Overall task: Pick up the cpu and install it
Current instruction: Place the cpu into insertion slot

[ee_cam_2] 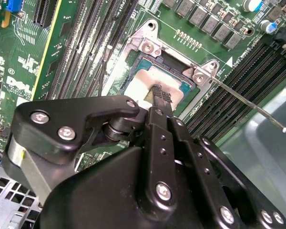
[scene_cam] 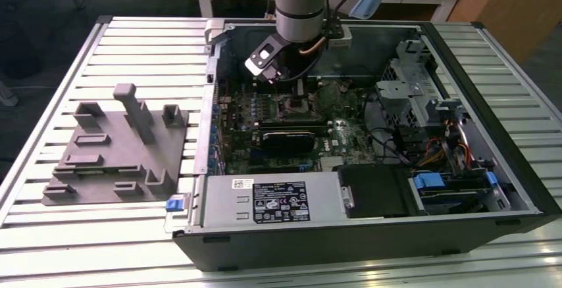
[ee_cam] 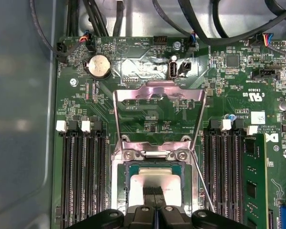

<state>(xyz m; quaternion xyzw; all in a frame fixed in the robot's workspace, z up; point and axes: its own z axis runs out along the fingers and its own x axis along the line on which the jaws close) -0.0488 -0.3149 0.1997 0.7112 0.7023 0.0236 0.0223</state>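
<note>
Gripper [ee_cam_2: 160, 93] tips, pressed together, stood directly over the middle of the cpu [ee_cam_2: 145, 81], seemingly touching its top, though contact was hard to confirm. The cpu lay flat and square in the socket [ee_cam: 119, 181], straight beneath the hand. Past it the load plate [ee_cam: 157, 93] stood swung open and the lever [ee_cam_2: 248, 105] hung free alongside. Memory slots [ee_cam: 83, 171] flanked the socket closely, deep inside the open case [scene_cam: 369, 248].
</note>
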